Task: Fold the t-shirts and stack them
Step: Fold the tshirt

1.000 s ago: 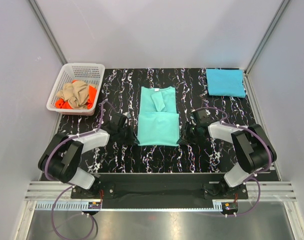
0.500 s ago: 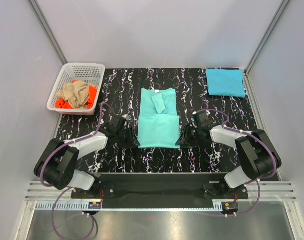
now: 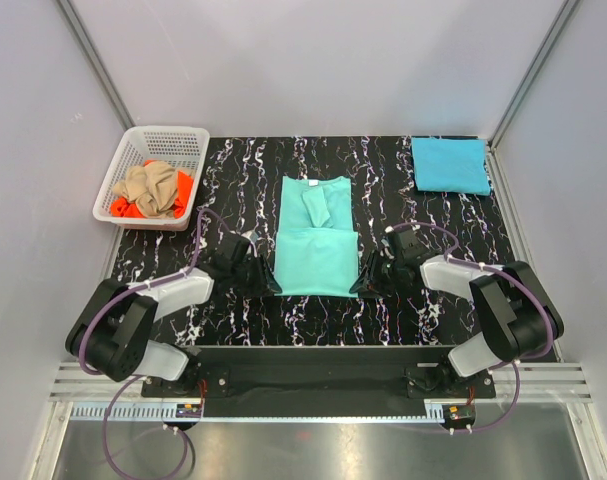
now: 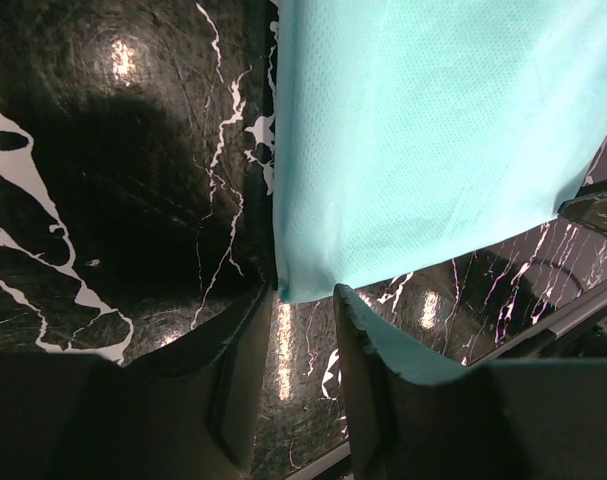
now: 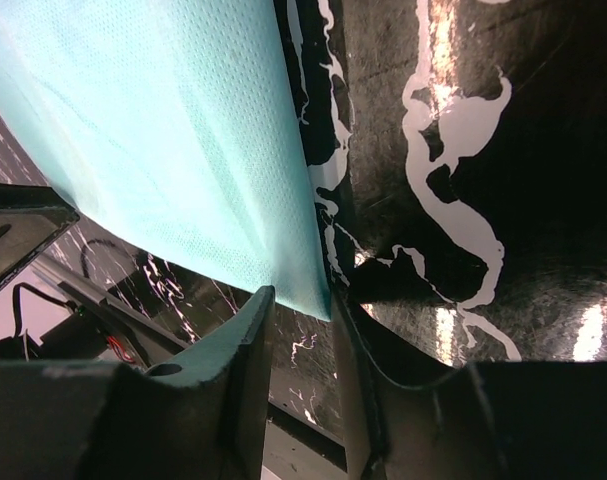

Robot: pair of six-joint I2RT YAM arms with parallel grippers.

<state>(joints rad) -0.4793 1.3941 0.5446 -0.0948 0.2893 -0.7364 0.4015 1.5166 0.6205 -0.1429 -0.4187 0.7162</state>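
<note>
The mint-teal t-shirt lies flat at the table's middle, sleeves folded in. My left gripper is at its near left corner and is open. In the left wrist view the corner sits at the tips of the gripper, and table shows between the jaws. My right gripper is open at the near right corner, which lies at the mouth of the gripper. A folded sky-blue t-shirt lies at the far right. Tan and orange t-shirts lie crumpled in the basket.
A white lattice basket stands at the far left corner of the black marbled table. Metal frame posts and grey walls close in the table on three sides.
Both grippers have moved slightly nearer, still at the mint-teal shirt's two near corners. The shirt has moved slightly nearer.
</note>
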